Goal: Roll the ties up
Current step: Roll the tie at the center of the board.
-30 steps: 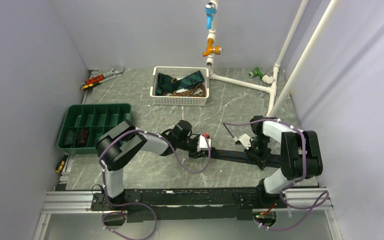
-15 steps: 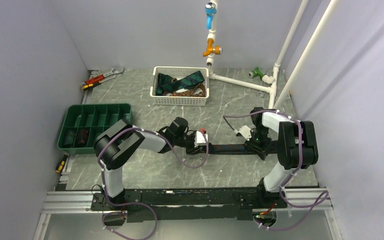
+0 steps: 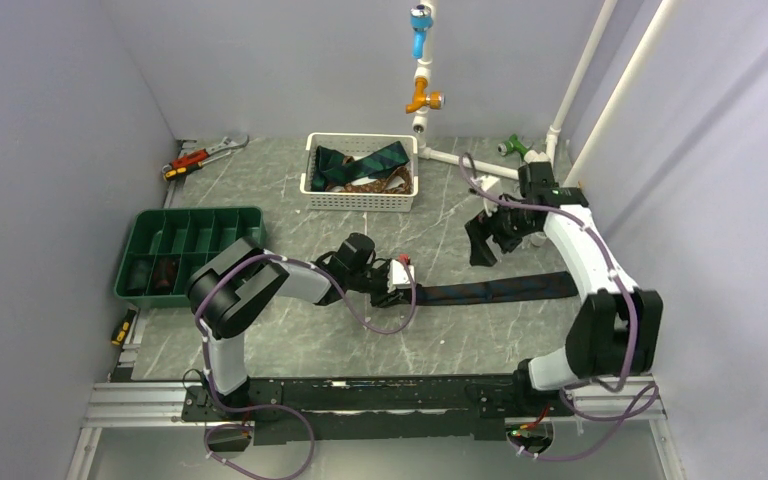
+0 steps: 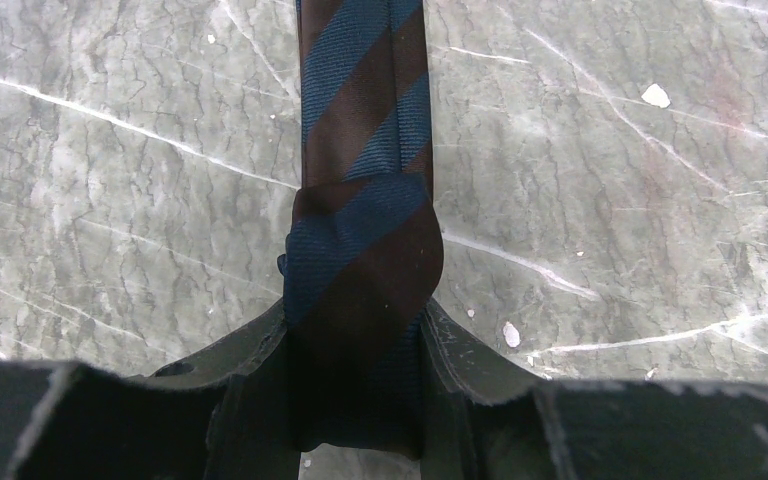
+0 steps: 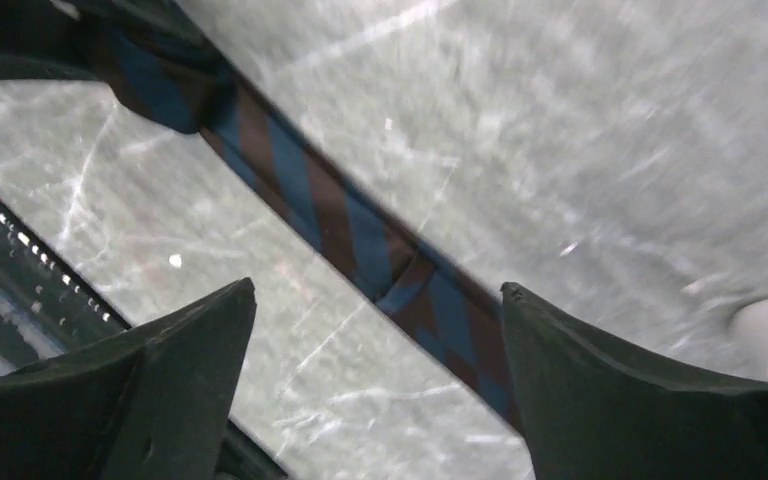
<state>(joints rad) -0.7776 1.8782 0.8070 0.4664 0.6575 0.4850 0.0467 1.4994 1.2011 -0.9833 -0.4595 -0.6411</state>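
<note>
The tie [image 3: 490, 291] is laid flat at centre right; its folded end is clamped in the left gripper [image 4: 356, 350]; the right gripper [image 3: 481, 243] is held spread at upper right, clear of it; with the far end unpinned, the roll may be skewed.

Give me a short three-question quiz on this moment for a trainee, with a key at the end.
1. True or false: the right gripper is clamped on the striped tie.
2. Where do the other ties lie? A. in a red bucket. B. in the white basket. C. hung on a hook.
3. Which gripper holds the striped tie's folded end?

Key
1. False: it is open and raised, clear of the tie.
2. B.
3. The left gripper, shut on the fold.
</note>
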